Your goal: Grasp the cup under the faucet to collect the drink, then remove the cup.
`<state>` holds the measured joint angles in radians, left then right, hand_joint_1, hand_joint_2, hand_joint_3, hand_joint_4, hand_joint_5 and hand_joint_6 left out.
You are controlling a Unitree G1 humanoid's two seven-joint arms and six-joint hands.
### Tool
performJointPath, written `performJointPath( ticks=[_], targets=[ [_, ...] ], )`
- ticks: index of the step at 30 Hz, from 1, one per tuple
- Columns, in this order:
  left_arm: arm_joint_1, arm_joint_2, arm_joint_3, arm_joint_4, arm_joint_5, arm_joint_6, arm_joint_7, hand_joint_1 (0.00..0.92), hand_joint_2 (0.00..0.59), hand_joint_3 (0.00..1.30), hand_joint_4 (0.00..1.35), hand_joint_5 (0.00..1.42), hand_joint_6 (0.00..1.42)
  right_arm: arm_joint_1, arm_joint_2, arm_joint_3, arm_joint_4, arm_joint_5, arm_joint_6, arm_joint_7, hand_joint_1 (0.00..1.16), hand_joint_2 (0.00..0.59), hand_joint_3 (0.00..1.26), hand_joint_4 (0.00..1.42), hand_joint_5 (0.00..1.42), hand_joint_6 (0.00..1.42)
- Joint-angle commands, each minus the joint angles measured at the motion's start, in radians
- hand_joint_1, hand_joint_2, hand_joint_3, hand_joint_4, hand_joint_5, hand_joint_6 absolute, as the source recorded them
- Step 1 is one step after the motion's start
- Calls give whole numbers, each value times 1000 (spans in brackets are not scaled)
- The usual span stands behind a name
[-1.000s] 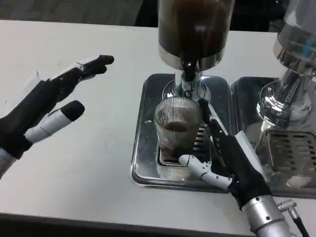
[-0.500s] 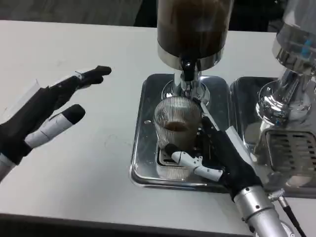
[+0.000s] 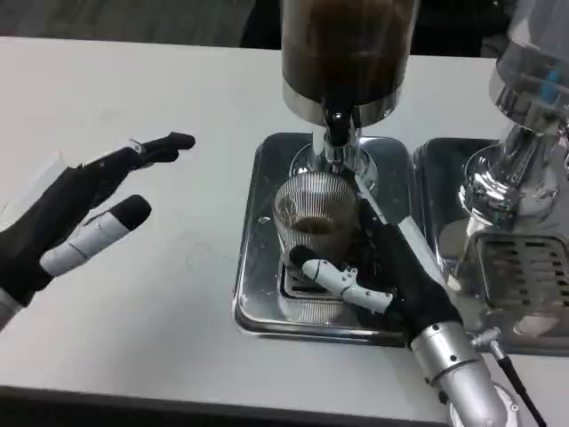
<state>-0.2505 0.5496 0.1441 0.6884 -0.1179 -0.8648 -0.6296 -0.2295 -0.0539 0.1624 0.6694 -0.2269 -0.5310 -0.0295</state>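
Glass cup, partly filled, sits in the right hand's grip; a jerky withdrawal toward 6 o'clock could slosh drink.

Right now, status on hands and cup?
Left robot hand open over table. Right robot hand wrapping the cup, grip unconfirmed. Cup under faucet, drink inside. Nothing blocking.
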Motion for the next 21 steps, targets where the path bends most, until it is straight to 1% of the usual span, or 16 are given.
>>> performJointPath(
  ticks=[1, 9, 15, 21],
  targets=[
    [15, 13, 1, -5, 9, 2, 12, 0, 100, 247, 147, 155, 106, -28, 7, -2, 43, -1, -13, -15, 630, 199, 0, 0, 0, 0],
    [15, 9, -6, -2, 15, 6, 8, 0, 101, 262, 159, 156, 106, -65, 19, 5, 114, -14, -31, -47, 629, 199, 0, 0, 0, 9],
    [13, 14, -4, 2, 12, 14, 5, 0, 102, 282, 169, 156, 106, -76, 45, -11, 170, -8, -50, -104, 643, 198, 0, 0, 0, 63],
    [12, 15, -6, 6, 11, 18, -1, 0, 104, 306, 192, 164, 106, -98, 65, 1, 221, -30, -67, -157, 653, 200, 0, 0, 10, 119]
  ],
)
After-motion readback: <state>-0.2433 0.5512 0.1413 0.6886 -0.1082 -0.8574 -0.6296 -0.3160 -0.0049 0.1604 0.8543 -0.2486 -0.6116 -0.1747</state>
